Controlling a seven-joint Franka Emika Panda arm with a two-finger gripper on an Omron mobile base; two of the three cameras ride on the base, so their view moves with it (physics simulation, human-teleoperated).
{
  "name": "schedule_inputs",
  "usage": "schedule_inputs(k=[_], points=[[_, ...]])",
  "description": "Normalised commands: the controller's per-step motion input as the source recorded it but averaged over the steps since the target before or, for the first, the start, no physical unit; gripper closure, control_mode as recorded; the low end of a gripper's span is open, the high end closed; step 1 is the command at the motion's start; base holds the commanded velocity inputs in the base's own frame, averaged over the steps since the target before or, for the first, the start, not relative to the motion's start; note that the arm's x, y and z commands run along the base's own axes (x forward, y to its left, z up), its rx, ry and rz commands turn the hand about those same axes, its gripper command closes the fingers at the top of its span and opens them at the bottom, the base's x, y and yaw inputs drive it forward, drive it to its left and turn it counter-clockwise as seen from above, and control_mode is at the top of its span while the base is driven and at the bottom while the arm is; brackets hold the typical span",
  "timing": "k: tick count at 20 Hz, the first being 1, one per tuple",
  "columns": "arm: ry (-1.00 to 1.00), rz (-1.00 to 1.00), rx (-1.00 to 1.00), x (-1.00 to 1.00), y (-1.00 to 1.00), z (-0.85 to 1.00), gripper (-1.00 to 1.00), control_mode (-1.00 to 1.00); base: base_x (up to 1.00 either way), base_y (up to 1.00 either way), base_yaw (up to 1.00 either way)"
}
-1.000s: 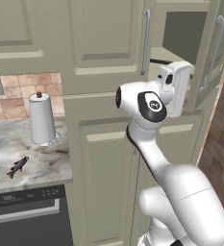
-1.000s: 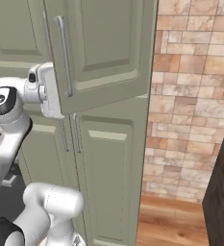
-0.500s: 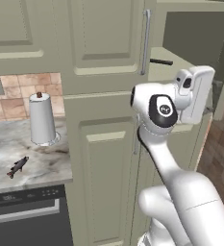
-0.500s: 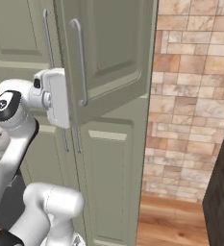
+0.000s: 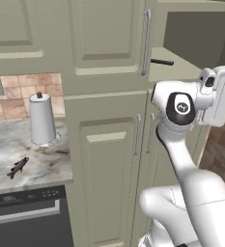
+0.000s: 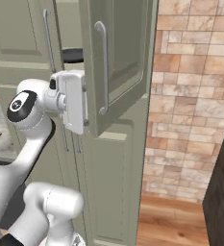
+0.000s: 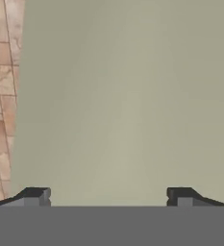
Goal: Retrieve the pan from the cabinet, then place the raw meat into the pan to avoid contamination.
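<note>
— Left base view? 
— Cabinet (image 5: 109, 43) upper right door swung open; pan (image 5: 161, 61) handle poking out on the shelf. Raw meat (image 5: 18, 167) lying on the counter (image 5: 46, 164) near the paper-towel roll (image 5: 42, 119).

— Right base view? 
— Hand pressed behind the open door (image 6: 118, 57); pan (image 6: 71, 55) rim visible inside.

— Hand view? 
— Gripper (image 7: 108, 196) spread wide, empty, facing plain door panel. Opening step in hand; next, probably reaching in for the pan.

Cabinet (image 5: 109, 144): tall sage-green, upper right door swung open. Pan (image 6: 71, 55) dark, on the shelf inside, handle (image 5: 161, 61) sticking out. Raw meat (image 5: 17, 167): small dark fish on bench.
</note>
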Motion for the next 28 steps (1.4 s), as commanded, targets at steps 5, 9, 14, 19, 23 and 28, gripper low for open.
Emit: schedule_inputs(k=[5,9,14,19,23,28], points=[[-0.04,-0.03,-0.01,-0.09,-0.5,0.01,-1.0,-1.0,0.0,0.0,0.0],[-0.06,0.0,0.0,0.0,-0.48,0.0,-1.0,-1.0,0.0,0.0,0.0],[-0.08,0.04,0.0,0.0,-0.44,-0.01,-1.0,-1.0,0.0,0.0,0.0],[-0.06,0.09,0.01,0.0,-0.34,-0.04,-1.0,-1.0,0.0,0.0,0.0],[-0.04,0.1,0.01,0.0,-0.15,-0.03,-1.0,-1.0,0.0,0.0,0.0],[-0.01,0.11,0.02,0.0,-0.04,-0.03,-1.0,-1.0,0.0,0.0,0.0]])
